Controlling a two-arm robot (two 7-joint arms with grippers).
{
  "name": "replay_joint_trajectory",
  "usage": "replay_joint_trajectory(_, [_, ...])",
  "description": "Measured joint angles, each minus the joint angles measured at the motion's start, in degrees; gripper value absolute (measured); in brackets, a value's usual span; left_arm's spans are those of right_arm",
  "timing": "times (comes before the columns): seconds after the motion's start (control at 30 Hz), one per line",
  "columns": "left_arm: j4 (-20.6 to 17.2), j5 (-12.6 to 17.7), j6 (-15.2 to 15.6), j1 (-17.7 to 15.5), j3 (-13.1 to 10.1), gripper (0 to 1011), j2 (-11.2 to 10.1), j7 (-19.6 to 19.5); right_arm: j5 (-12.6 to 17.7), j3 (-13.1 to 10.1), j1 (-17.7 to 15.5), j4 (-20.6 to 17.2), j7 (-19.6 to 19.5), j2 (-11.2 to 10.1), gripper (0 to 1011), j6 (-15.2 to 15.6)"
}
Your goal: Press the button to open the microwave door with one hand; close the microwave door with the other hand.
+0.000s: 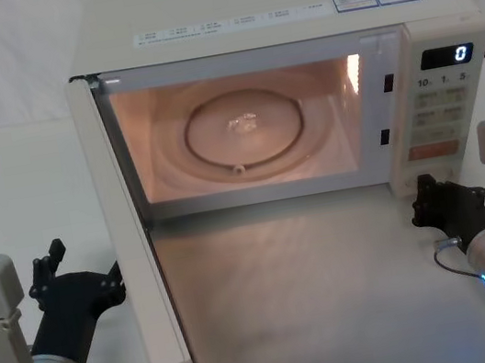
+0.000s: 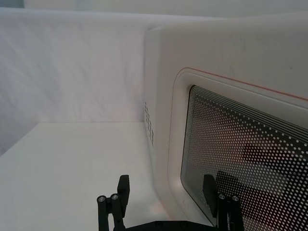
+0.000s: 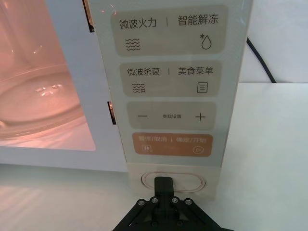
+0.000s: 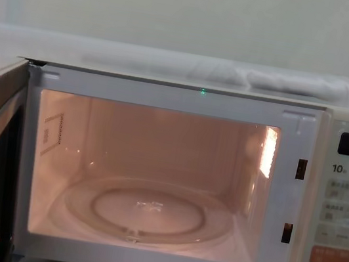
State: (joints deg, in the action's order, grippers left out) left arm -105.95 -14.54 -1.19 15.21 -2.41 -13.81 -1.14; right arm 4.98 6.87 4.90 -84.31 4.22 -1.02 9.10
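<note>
My left hand (image 1: 60, 268), black and blocky on its silver-grey wrist, sits low on the white counter (image 1: 10, 183) just outside the swung-open wide cream microwave door (image 1: 143, 282); its two fingers (image 2: 122, 190) are spread wide with nothing between them, one finger tip lying close to the door's dark dotted window (image 2: 250, 159) with its thin pink outline, though I cannot tell if it touches. The door stands fully open, hinged at the oven's left side and reaching toward me.

My right hand (image 1: 426, 193), also black, is at the foot of the control panel. Its closed fingers come to a single tip set against the large cream oval-cornered push button (image 3: 192, 182) at the very bottom of the panel, holding nothing. Just above the button is the orange rectangular key (image 3: 172, 144), then the cream keys with their printed labels.

Beyond, the lit cavity glows pinkish around the round glass turntable (image 1: 243, 130), and the dark display (image 1: 447, 56) reads 0
</note>
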Motion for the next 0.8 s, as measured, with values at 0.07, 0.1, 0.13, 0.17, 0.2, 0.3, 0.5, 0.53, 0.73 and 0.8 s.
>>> replay_joint_trajectory(0.07, [0.0,0.0,0.0,0.0,0.0,1001,0.0,0.0,0.0,0.0,-0.4,-0.6,-0.1,0.0,0,0.1])
replay_joint_trajectory(0.1, [0.0,0.0,0.0,0.0,0.0,1001,0.0,0.0,0.0,0.0,-0.6,-0.8,-0.2,0.0,0,0.1])
replay_joint_trajectory(0.13, [0.0,0.0,0.0,0.0,0.0,1001,0.0,0.0,-0.1,0.0,-0.8,-1.2,-0.2,0.0,0,0.2])
replay_joint_trajectory(0.17, [0.0,0.0,0.0,0.0,0.0,1001,0.0,0.0,-0.1,0.0,-1.1,-1.7,-0.2,0.0,0,0.4])
replay_joint_trajectory(0.2, [0.0,0.0,0.0,0.0,0.0,1001,0.0,0.0,-0.1,0.0,-1.1,-1.7,-0.2,0.0,0,0.4])
replay_joint_trajectory(0.3, [0.0,0.0,0.0,0.0,0.0,1001,0.0,0.0,-0.1,0.0,-1.9,-2.8,-0.2,-0.1,0,0.8])
replay_joint_trajectory(0.5, [0.0,0.0,0.0,0.0,0.0,1001,0.0,0.0,0.1,0.0,-4.0,-6.7,0.2,-0.4,0,1.9])
replay_joint_trajectory(0.53, [0.0,0.0,0.0,0.0,0.0,1001,0.0,0.0,0.2,0.0,-4.7,-7.9,0.3,-0.6,0,2.1])
replay_joint_trajectory(0.73, [0.0,0.0,0.0,0.0,0.0,1001,0.0,0.0,0.8,-0.1,-7.4,-13.1,0.6,-1.1,0,3.1])
replay_joint_trajectory(0.8, [0.0,0.0,0.0,0.0,0.0,1001,0.0,0.0,1.1,-0.2,-8.6,-15.6,0.9,-1.4,0,3.6])
